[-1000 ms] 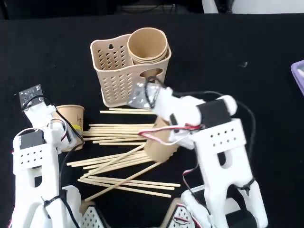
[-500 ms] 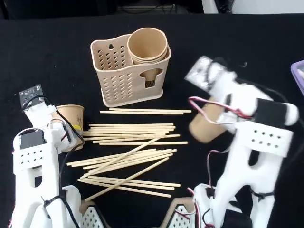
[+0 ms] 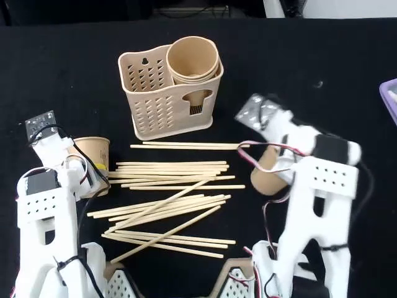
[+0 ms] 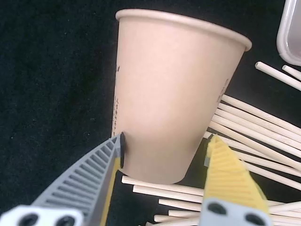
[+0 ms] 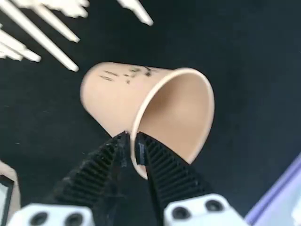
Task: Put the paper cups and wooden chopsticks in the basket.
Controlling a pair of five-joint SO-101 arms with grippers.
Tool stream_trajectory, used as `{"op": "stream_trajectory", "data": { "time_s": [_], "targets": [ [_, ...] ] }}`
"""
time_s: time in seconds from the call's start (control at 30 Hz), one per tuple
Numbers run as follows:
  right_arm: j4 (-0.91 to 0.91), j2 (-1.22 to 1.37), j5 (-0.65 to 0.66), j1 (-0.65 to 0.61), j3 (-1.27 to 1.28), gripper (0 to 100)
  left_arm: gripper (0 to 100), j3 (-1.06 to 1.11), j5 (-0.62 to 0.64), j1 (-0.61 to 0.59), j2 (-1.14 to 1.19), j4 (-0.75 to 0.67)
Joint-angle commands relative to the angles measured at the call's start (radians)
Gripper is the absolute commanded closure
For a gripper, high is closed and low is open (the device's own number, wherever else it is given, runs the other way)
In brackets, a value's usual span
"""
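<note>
The black counter (image 3: 310,62) takes up most of the high view. The left arm (image 3: 40,205) stands at the lower left of the frame and the right arm (image 3: 325,186) at the lower right. The beige basket (image 3: 155,105), with holes in its walls, stands upright at the upper centre. Its right compartment holds the stacked paper cups (image 3: 192,59), mouths up.

The wooden chopsticks (image 3: 167,186) lie loose on the counter in the centre, below the basket. Most lie nearly level across the frame, and some cross the others at a slant.

A paper cup (image 3: 93,152) stands at the left, near the left ends of the chopsticks. The left jaws are parted, one on each side of its lower part (image 4: 174,94). The grey one touches the wall and the yellow one is just beside it.

The tilted paper cup (image 3: 268,174) is right of the chopsticks, partly under the right arm. The right jaws are closed on its rim (image 5: 155,103), one inside the mouth and one outside.

A lilac container (image 3: 389,96) shows at the right edge.
</note>
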Motion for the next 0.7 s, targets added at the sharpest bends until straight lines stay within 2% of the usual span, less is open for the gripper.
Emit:
{"op": "stream_trajectory", "data": {
  "time_s": [0.0, 0.1, 0.17, 0.23, 0.33, 0.53, 0.67],
  "targets": [
    [0.002, 0.002, -0.112, -0.064, 0.004, 92.3, 71, -0.004, 0.002, -0.001, -0.011, -0.012],
    [0.008, 0.002, -0.147, -0.097, -0.019, 85.1, 71, -0.004, 0.002, -0.001, -0.011, -0.012],
    [0.006, 0.002, -0.147, -0.11, -0.028, 89.4, 71, -0.004, 0.002, -0.001, -0.011, -0.012],
    [0.002, 0.002, -0.149, -0.123, -0.045, 99.5, 71, -0.004, 0.002, -0.001, -0.011, -0.012],
    [0.021, 0.001, -0.15, -0.117, -0.11, 98.9, 71, -0.005, 0.002, -0.001, -0.011, -0.012],
    [0.215, 0.001, -0.152, -0.124, -0.398, 98.8, 71, -0.007, 0.002, -0.001, -0.011, -0.012],
    [0.218, 0.004, -0.235, -0.124, -0.65, 98.8, 71, -0.008, 0.002, -0.001, -0.011, -0.012]
  ]
}}
